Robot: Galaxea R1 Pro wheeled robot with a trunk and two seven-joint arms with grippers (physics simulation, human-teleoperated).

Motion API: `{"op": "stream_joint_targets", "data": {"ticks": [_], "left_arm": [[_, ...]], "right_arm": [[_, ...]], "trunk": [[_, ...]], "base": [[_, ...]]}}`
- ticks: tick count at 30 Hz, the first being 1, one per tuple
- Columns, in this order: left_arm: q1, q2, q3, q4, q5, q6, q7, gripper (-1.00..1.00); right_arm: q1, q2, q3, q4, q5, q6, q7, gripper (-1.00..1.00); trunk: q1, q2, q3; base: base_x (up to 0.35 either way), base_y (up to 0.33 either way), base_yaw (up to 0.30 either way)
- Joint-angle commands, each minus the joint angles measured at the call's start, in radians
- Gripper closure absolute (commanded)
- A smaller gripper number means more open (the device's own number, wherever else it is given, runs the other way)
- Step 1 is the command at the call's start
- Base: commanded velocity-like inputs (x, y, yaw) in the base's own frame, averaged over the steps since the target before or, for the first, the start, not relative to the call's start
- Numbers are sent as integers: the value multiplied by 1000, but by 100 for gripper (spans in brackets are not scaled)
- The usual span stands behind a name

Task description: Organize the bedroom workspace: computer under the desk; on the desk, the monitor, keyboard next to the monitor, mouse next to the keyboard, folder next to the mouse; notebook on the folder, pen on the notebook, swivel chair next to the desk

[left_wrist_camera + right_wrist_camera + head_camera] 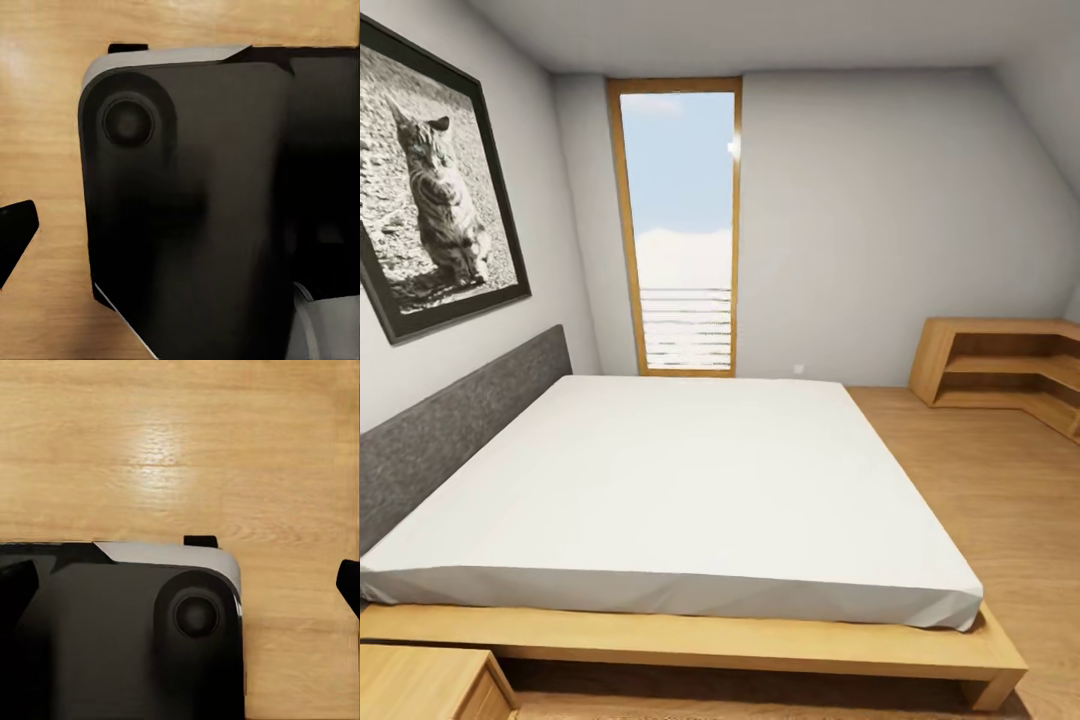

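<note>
Right now we face the bed [690, 480], far from our job, arms tucked over the floor [180, 450]; end effector state unclear.

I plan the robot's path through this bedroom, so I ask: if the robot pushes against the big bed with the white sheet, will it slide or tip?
The bed probably would not tip: it is wide and low on a wooden frame. It looks heavy, so sliding on the wooden floor seems unlikely. The white sheet may wrinkle if rubbed.
</note>
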Motion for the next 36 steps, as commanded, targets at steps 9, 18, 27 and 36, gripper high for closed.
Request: {"op": "stream_joint_targets", "data": {"ticks": [9, 18, 27, 36], "left_arm": [[1, 7, 0, -137, 0, -72, 0, -100], [-53, 9, 1, -262, 6, -150, 3, -100], [-77, 9, 80, -225, 117, -216, 1, -100], [-79, 8, 162, -130, 203, -335, -9, -100]], "right_arm": [[-1, -22, -5, -82, -4, -225, 0, -100], [-19, -23, -6, -289, -7, -292, -4, -100], [-40, -29, -19, -280, -9, -295, -5, -100], [-43, -35, -54, -206, -4, -310, -4, -100]], "trunk": [[-35, 63, 18], [-69, 126, 45], [-104, 189, 73], [-115, 210, 82]], "base": [[0, 0, 168], [0, 0, 27], [0, 0, -232], [0, 0, -279]]}}
